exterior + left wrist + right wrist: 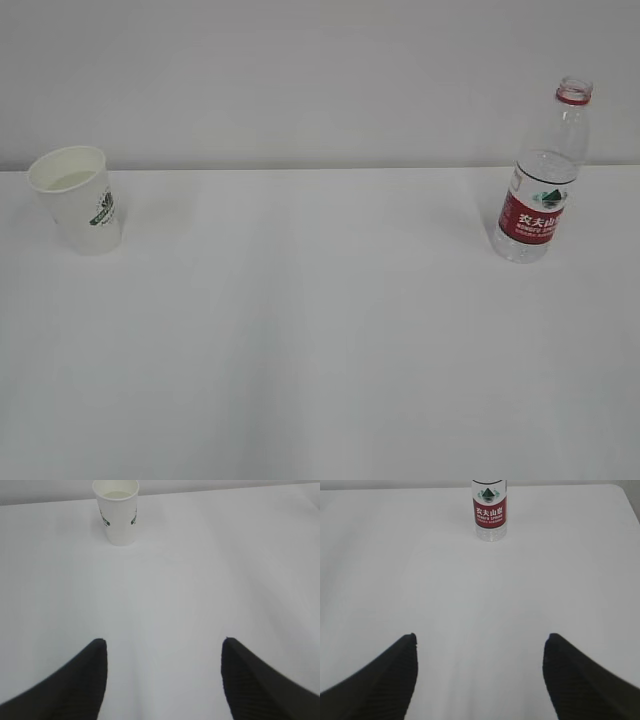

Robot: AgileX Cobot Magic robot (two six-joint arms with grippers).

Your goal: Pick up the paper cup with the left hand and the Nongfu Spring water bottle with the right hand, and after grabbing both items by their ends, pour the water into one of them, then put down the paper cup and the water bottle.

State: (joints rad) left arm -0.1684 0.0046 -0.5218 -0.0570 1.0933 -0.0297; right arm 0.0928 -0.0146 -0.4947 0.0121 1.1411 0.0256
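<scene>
Looking across the exterior view, you see a white table filling the lower two thirds of the frame, with a pale wall above it. Neither arm appears in this view.

Your Nongfu Spring water bottle stands upright at the right of the frame, near the table's far edge, its mouth uncapped and its red label facing the camera. In the right wrist view the bottle sits at top centre, well apart from the right hand, whose two black jaws stand spread wide at the bottom corners with nothing between them but bare table.

Your paper cup stands at the far left of the exterior frame, leaning slightly in that view, with the green logo on its side. In the left wrist view the cup is at the top, left of centre, and a pale pool of water shows inside. The left hand is likewise spread, empty, well apart from the cup.
</scene>
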